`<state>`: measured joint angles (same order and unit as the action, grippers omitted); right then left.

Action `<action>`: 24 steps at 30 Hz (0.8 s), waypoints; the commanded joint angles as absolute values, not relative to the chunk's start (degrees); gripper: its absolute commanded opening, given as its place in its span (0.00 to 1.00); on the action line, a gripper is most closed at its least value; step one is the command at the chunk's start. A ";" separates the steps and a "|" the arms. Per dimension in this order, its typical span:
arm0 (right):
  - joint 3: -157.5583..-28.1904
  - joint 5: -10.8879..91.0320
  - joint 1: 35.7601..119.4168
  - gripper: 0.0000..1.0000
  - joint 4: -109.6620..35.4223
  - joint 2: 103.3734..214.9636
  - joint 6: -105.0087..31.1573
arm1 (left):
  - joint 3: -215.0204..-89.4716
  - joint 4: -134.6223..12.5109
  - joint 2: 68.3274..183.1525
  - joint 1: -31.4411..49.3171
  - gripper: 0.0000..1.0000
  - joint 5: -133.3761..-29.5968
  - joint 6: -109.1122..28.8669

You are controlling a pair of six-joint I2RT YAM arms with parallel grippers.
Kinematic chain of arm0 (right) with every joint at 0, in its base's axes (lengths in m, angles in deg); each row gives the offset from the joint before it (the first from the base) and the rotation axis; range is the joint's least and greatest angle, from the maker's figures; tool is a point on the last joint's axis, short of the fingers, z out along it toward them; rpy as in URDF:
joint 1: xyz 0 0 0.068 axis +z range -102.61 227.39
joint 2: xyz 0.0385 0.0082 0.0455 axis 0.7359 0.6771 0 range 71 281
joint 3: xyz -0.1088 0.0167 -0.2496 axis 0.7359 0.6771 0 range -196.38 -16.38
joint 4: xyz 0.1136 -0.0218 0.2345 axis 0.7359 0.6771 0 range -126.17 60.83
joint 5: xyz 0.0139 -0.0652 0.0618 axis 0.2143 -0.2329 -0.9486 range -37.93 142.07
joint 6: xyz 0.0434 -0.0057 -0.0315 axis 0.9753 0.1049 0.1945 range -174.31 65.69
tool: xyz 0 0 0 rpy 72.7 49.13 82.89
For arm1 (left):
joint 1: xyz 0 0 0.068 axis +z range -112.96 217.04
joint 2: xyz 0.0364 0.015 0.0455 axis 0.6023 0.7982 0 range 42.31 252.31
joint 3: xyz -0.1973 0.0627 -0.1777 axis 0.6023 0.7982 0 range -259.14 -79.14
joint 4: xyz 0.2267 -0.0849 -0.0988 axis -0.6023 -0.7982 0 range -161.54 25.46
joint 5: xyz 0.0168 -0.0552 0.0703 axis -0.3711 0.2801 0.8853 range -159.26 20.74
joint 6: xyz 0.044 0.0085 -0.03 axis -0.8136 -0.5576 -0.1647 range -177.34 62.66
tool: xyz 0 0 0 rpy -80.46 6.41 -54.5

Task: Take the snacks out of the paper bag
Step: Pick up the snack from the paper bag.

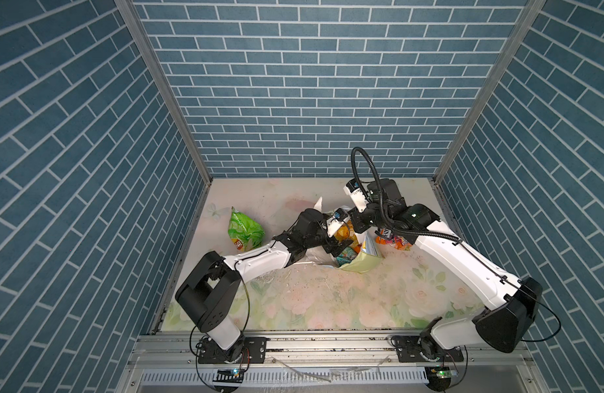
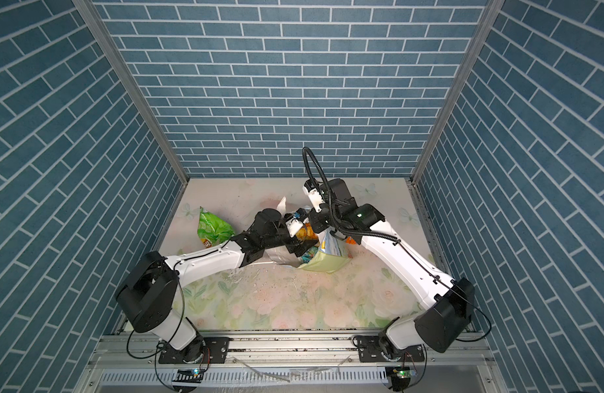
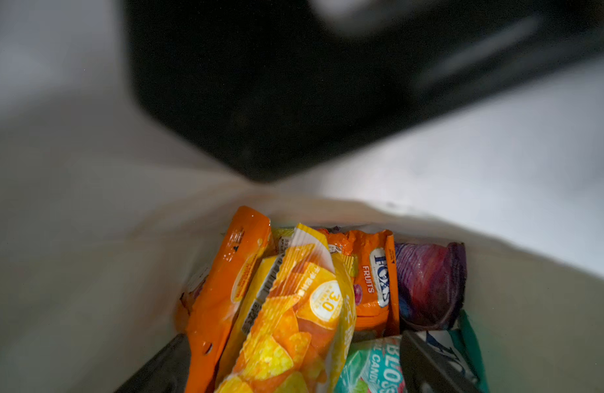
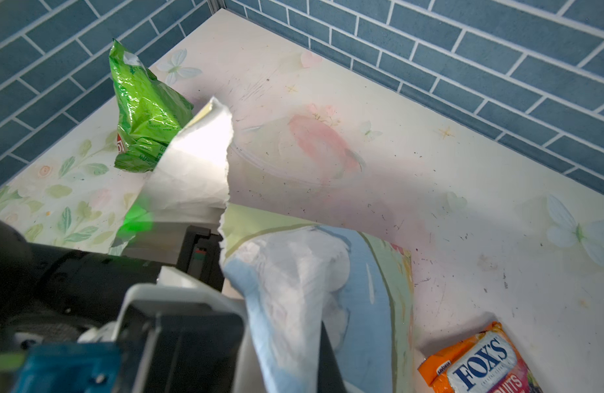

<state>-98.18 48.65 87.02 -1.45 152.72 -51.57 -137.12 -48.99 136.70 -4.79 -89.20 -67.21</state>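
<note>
The paper bag (image 1: 360, 260) (image 2: 324, 262) stands mid-table, its white inside wall (image 3: 89, 238) filling the left wrist view. My left gripper (image 1: 341, 245) (image 3: 293, 360) is down inside it, open, its dark fingers (image 3: 426, 364) on either side of a yellow chip packet (image 3: 293, 306). Around that packet lie an orange packet (image 3: 222, 289), an orange FOX'S pack (image 3: 375, 282), a purple one (image 3: 430, 282) and a teal one (image 3: 372, 367). My right gripper (image 1: 355, 222) (image 4: 293, 357) is shut on the bag's crumpled blue back right rim (image 4: 293, 289).
A green chip bag (image 1: 244, 231) (image 4: 147, 112) lies on the floral table to the left of the bag. Another orange FOX'S pack (image 1: 394, 241) (image 4: 477, 364) lies right of it, under my right arm. A torn white flap (image 4: 198, 163) sticks up from the rim.
</note>
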 commanded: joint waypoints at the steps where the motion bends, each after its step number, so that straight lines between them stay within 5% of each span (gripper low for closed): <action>1: -100.38 45.91 87.32 0.00 -3.45 151.23 -51.35 | -139.40 -49.02 139.84 -4.45 0.95 -92.70 -67.99; 8: -99.70 45.83 86.50 0.00 -3.99 151.25 -51.19 | -139.18 -48.21 141.98 -5.48 0.85 -94.02 -67.03; 14: -99.47 45.49 86.14 0.00 -4.44 150.99 -51.06 | -139.46 -48.49 140.87 -5.99 0.29 -86.97 -65.07; 17: -99.12 45.39 86.06 0.00 -4.50 150.57 -50.88 | -139.08 -47.63 139.58 -5.94 0.27 -83.61 -64.93; 22: -98.36 45.61 86.04 0.00 -4.61 149.86 -50.88 | -139.08 -47.28 137.06 -5.94 0.00 -81.09 -63.72; 24: -98.05 46.15 86.02 0.00 -4.57 149.60 -50.88 | -139.17 -47.83 135.83 -5.99 0.00 -80.48 -63.36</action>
